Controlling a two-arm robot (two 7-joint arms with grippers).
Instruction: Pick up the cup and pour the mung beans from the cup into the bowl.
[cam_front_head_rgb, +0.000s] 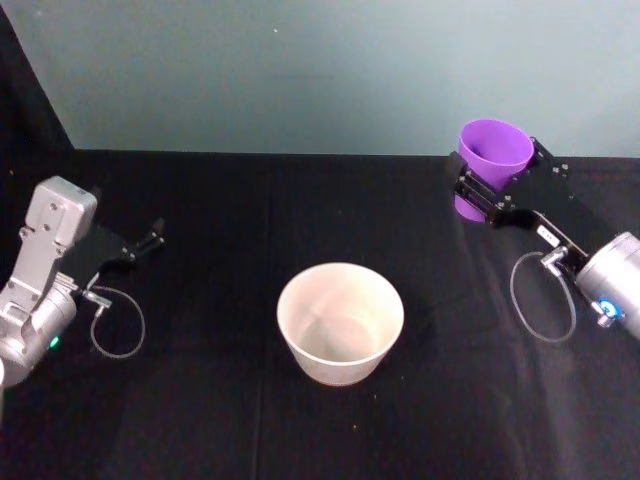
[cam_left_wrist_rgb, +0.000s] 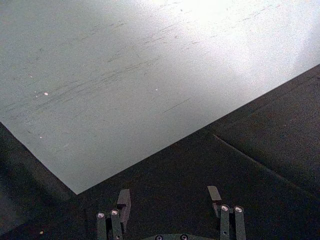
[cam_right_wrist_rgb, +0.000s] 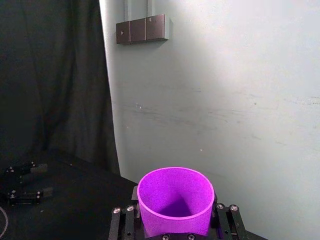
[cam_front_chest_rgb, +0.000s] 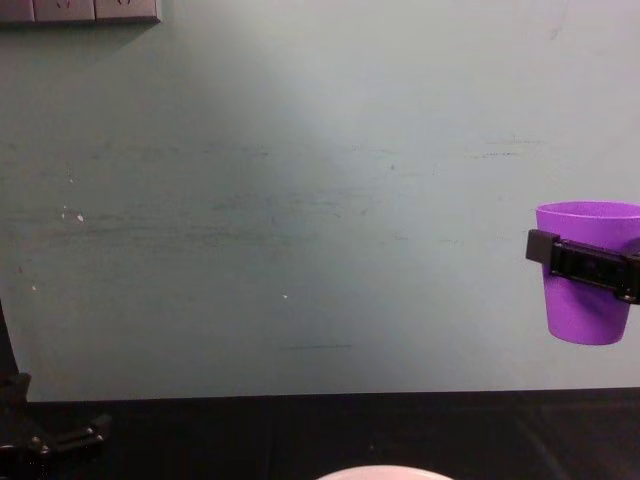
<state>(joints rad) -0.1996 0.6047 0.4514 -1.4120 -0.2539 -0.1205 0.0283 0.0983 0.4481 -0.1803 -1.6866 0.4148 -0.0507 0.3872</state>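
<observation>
My right gripper (cam_front_head_rgb: 488, 188) is shut on the purple cup (cam_front_head_rgb: 495, 152), which it holds upright in the air at the back right, well above the table. The cup (cam_front_chest_rgb: 584, 300) hangs high at the right of the chest view with a black finger across its side. Looking into the cup (cam_right_wrist_rgb: 175, 200), I see only its purple inside, so the mung beans are hidden. The whitish bowl (cam_front_head_rgb: 335, 362) stands at the table's middle, left of and nearer than the cup; its rim (cam_front_chest_rgb: 385, 472) just shows. My left gripper (cam_front_head_rgb: 150, 240) rests open at the far left.
A black cloth (cam_front_head_rgb: 200, 420) covers the table, and a pale wall (cam_front_head_rgb: 320, 70) rises right behind it. Cable loops (cam_front_head_rgb: 118, 335) hang by both wrists. A dark plate (cam_right_wrist_rgb: 142, 29) is fixed high on the wall.
</observation>
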